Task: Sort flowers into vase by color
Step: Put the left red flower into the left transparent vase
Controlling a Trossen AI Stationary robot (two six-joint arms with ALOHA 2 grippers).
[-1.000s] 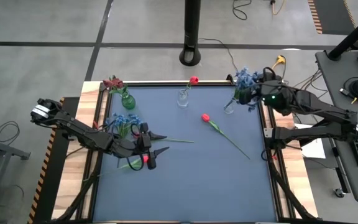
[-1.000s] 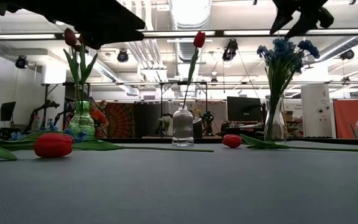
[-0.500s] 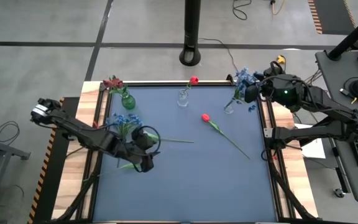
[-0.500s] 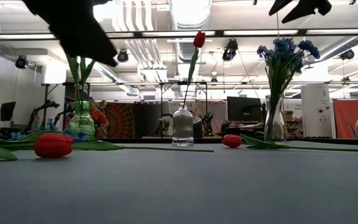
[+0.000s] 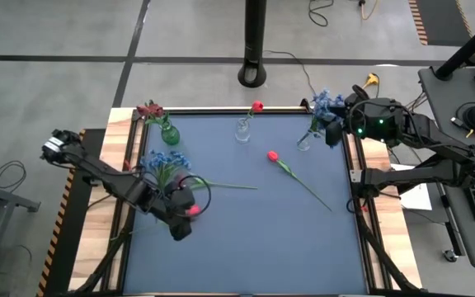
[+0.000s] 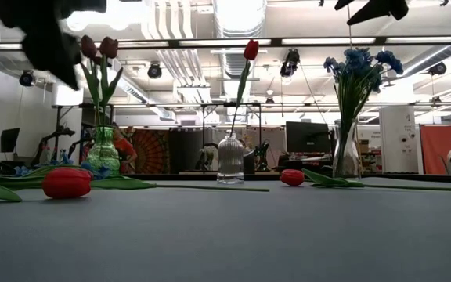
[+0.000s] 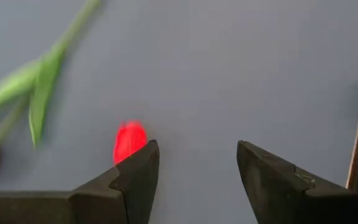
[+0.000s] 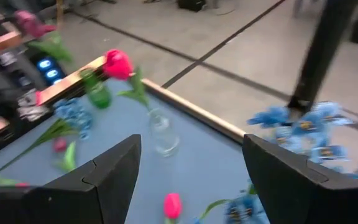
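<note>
Sorting looks partly done. Along the far edge of the blue-grey tabletop (image 5: 246, 239) stand three vases: a green glass vase (image 5: 170, 134) holding dark maroon blooms (image 5: 148, 110), a clear ribbed glass vase (image 5: 243, 129) with one red tulip bud (image 5: 257, 106) in it, and a tall clear vase (image 5: 305, 142) filled with tiny blue blossoms (image 5: 325, 104).

Still lying loose are a red tulip on a long green stem (image 5: 273, 156) near the middle, another red tulip bud (image 5: 194, 210) at the left arm, and a bunch of blue blossoms (image 5: 165, 160) near the left edge.

Above that nearer red bud hangs the left gripper (image 7: 196, 163), fingers spread and empty, apparently lined up for a pick. Beside the blue-filled vase, well above the tabletop, the right gripper (image 8: 191, 165) also stands wide apart, holding nothing.
</note>
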